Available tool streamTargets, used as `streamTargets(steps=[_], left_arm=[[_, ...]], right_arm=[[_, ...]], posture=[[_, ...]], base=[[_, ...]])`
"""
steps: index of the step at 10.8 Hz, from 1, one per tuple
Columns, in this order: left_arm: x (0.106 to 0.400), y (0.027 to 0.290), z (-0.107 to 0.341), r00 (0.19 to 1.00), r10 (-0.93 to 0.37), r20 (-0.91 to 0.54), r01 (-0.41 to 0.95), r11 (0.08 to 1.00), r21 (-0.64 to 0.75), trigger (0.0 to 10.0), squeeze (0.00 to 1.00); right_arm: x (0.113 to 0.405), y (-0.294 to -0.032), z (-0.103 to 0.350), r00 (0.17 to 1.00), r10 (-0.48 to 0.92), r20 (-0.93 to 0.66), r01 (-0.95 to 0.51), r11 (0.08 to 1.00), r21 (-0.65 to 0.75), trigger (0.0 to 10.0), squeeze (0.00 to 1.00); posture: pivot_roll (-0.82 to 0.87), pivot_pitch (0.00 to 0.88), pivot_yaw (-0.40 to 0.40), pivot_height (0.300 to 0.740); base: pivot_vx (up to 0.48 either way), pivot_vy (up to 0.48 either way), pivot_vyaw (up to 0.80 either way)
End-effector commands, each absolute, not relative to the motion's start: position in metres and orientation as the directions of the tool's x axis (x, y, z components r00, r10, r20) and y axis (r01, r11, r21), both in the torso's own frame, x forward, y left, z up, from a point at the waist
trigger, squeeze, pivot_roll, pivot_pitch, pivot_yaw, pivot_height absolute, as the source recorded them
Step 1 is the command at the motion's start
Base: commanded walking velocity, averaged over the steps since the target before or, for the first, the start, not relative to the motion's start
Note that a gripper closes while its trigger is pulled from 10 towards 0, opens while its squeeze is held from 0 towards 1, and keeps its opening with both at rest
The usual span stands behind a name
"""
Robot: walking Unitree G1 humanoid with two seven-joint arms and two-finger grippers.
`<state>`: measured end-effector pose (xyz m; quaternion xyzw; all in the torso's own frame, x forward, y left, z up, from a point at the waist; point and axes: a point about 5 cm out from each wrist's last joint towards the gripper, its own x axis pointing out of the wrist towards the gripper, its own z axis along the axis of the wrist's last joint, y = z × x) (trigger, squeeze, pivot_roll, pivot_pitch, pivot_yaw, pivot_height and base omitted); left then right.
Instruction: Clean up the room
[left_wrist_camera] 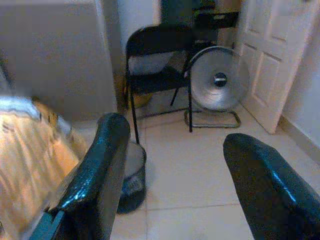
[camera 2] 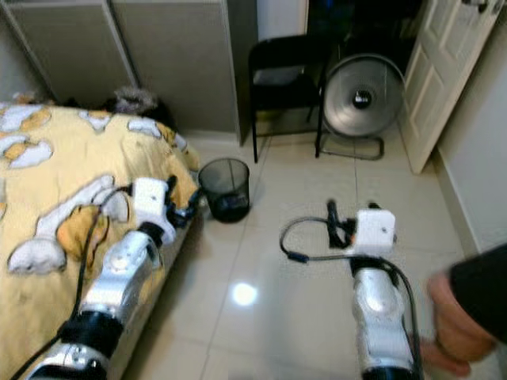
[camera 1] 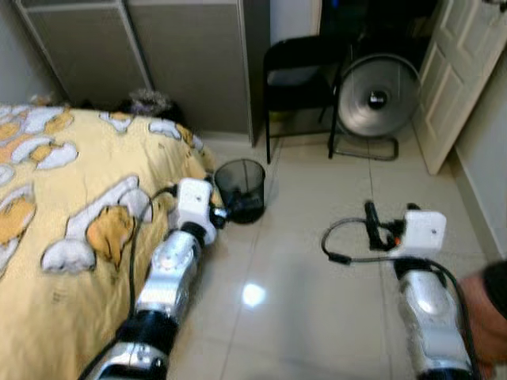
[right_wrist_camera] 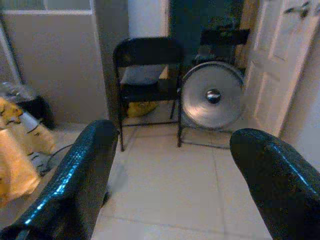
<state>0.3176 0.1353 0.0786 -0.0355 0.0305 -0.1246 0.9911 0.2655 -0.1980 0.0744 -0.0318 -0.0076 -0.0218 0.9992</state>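
- Bedroom with a pale, glossy tile floor (camera 1: 309,269), grey closet panels (camera 1: 182,63) along the back wall and a white door (camera 1: 459,71) off to the right.
- A bed (camera 1: 55,229) takes up the left side, covered in a yellow spread with white and orange cartoon shapes.
- Small black mesh wastebasket (camera 1: 240,188) sits on the floor right at the bed's corner. Looks like there's something dark down in the bottom, can't tell what.
- Behind it, against the back wall, a black folding chair (camera 1: 297,75), and just beside that a round silver fan (camera 1: 378,99) on a wire stand.
- Some greyish clutter (camera 1: 150,101) is piled at the far end of the bed, too blurry to call.
- Left gripper (left_wrist_camera: 175,175) is held out over the bed's edge, aimed toward the wastebasket, fingers spread wide with nothing between them.
- Right gripper (right_wrist_camera: 175,180) is out over open floor, well apart from the wastebasket, pointed at the chair and fan, fingers also spread and holding nothing.
- A person's hand (camera 2: 455,328) in a dark sleeve is down at the right, up against the right arm.
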Motion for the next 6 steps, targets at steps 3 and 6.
streamTargets(steps=[3, 6], left_arm=[[0.312, 0.146, 0.069, 0.978, -0.191, -0.085, 0.174, 0.969, -0.176, 10.0, 0.00], [0.312, 0.143, 0.071, 0.976, -0.205, -0.071, 0.192, 0.968, -0.161, 10.0, 0.00]], right_arm=[[0.253, -0.212, 0.075, 0.990, -0.130, 0.048, 0.129, 0.991, 0.025, 10.0, 0.32], [0.258, -0.212, 0.078, 0.993, -0.102, 0.054, 0.102, 0.995, -0.002, 10.0, 0.33]], posture=[[-0.21, 0.000, 0.068, 0.740], [-0.20, 0.000, 0.058, 0.740]], base=[[0.480, 0.000, 0.00], [0.480, 0.000, 0.00]])
